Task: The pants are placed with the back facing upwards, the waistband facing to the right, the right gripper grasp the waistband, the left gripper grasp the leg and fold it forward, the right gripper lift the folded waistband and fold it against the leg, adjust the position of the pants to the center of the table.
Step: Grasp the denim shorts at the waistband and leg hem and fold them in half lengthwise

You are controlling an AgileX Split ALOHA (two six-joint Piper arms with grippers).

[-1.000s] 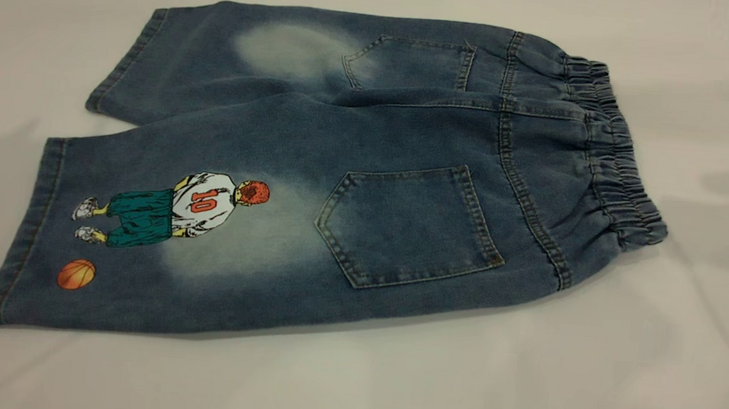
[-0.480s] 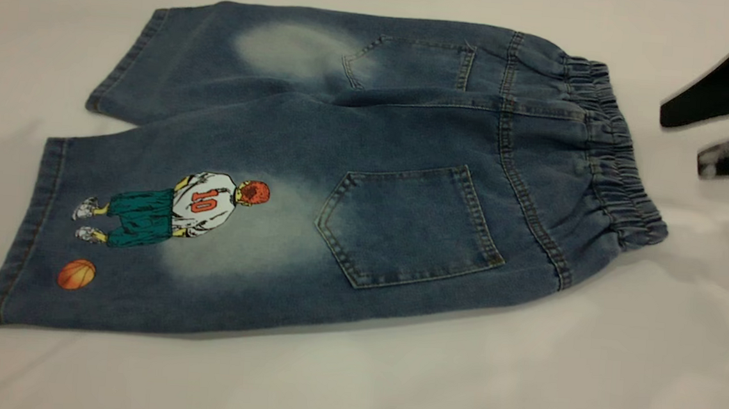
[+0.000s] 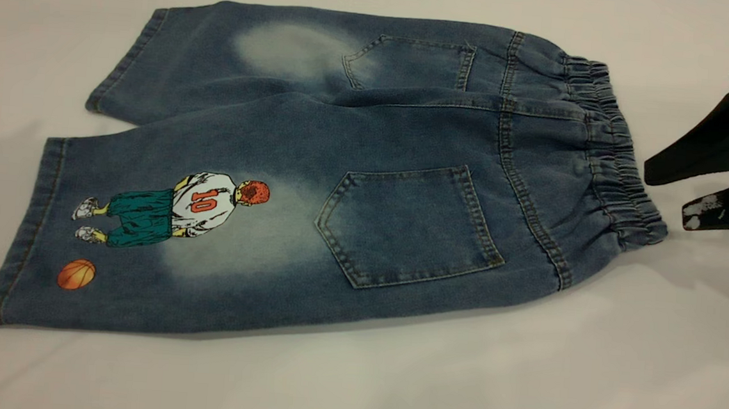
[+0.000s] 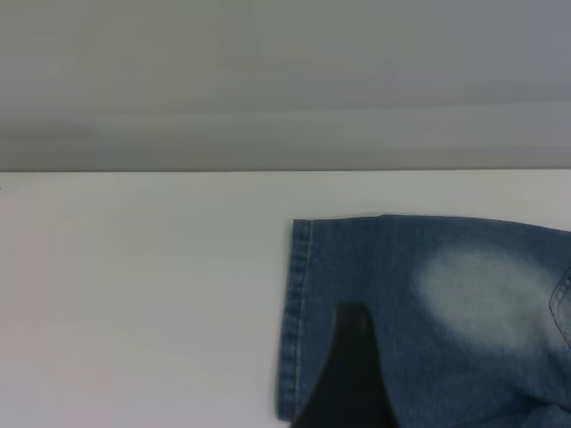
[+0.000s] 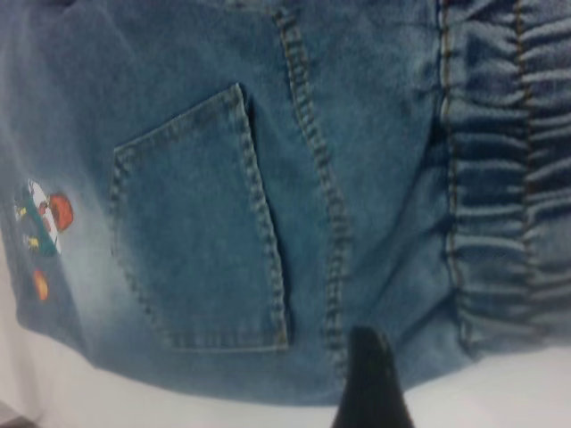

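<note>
The pants (image 3: 341,177) lie flat on the white table (image 3: 583,374), back pockets up. The ruched waistband (image 3: 612,151) faces right. The printed leg (image 3: 164,229) with the "10" player is nearest the front edge, and the plain leg (image 3: 221,53) lies behind it. My right gripper (image 3: 668,199) is open just right of the waistband, level with its near end and not touching it. In the right wrist view one of its fingers (image 5: 368,383) hangs over the near edge of the pants, by the pocket (image 5: 201,223). My left gripper (image 4: 437,383) is above the plain leg near its hem (image 4: 299,312); it is outside the exterior view.
Bare table (image 3: 390,386) surrounds the pants on all sides. The table's far edge (image 4: 143,169) meets a grey wall behind the plain leg.
My right gripper came into view from the upper right and dropped down and leftward until its tips are beside the waistband. The pants have not moved.
</note>
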